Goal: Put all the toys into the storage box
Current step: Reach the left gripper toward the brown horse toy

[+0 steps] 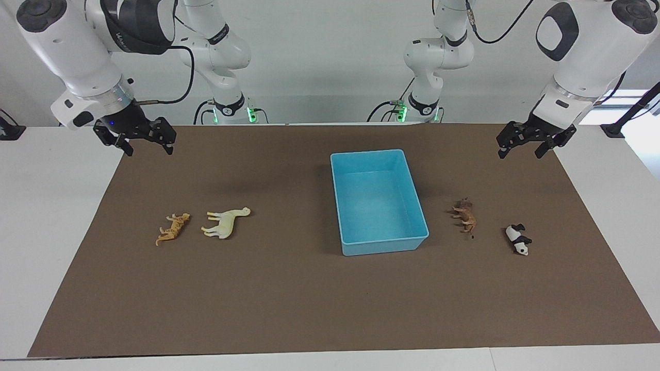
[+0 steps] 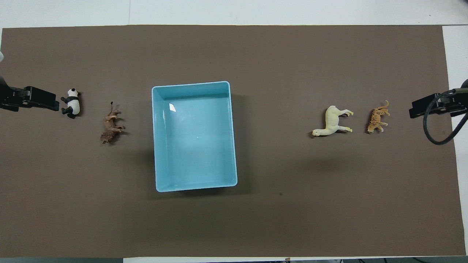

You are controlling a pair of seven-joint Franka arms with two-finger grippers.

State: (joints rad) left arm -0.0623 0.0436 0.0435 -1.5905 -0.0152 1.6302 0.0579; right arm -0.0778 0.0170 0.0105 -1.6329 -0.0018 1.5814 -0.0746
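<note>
Facing view: we see storage box (image 1: 379, 203) mid-table, tiger (image 1: 173, 229) beside horse (image 1: 225, 222) toward right arm's end, lion (image 1: 465, 215) and panda (image 1: 517, 239) toward left arm's end, left gripper (image 1: 533, 142) and right gripper (image 1: 135, 137) raised, fingers apart, overhead view: we see all four toys outside the box.

A robotics lab: 2 white arms (image 1: 77, 56) mounted at a white table (image 1: 51, 206) covered by a brown mat.
</note>
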